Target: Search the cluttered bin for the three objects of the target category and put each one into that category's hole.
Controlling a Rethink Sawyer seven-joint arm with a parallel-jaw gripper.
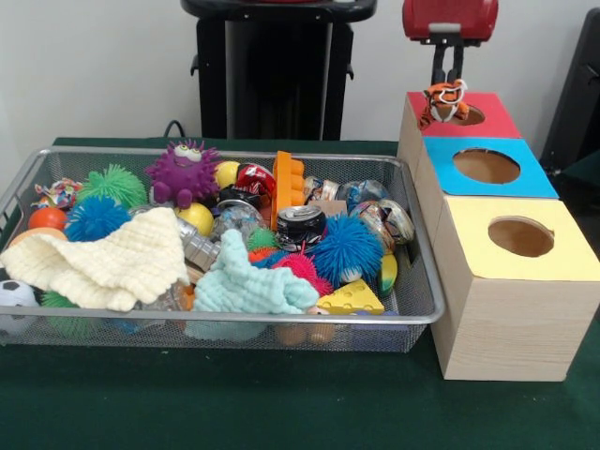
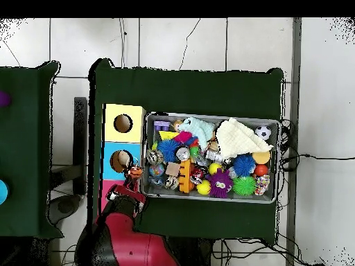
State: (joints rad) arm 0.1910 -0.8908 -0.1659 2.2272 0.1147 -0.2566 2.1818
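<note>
Tool (image 1: 447, 82): hangs above the red box (image 1: 487, 122), clenched on an orange-and-black striped toy (image 1: 442, 101). Toy hangs in the air by the bin-side edge of the boxes; in the overhead view the toy (image 2: 134, 171) shows near the boundary of the red and blue boxes.

Boxes: three in a row beside the bin, each with a round hole on top. Red at the far end, blue (image 1: 487, 167) in the middle, yellow (image 1: 520, 239) nearest the camera.

Bin (image 1: 412, 309): wire mesh, on a green-covered worktop (image 1: 281, 403). Contents, heaped:
- cream cloth (image 1: 103, 262), left
- mint cloth (image 1: 248, 286), centre front
- purple monster (image 1: 184, 172), back
- green spiky ball (image 1: 114, 184)
- blue spiky ball (image 1: 347, 248)
- orange brick (image 1: 286, 183), upright
- can (image 1: 301, 225)
- cheese wedge (image 1: 350, 298), front right
- soccer ball (image 1: 14, 295), left edge
</note>
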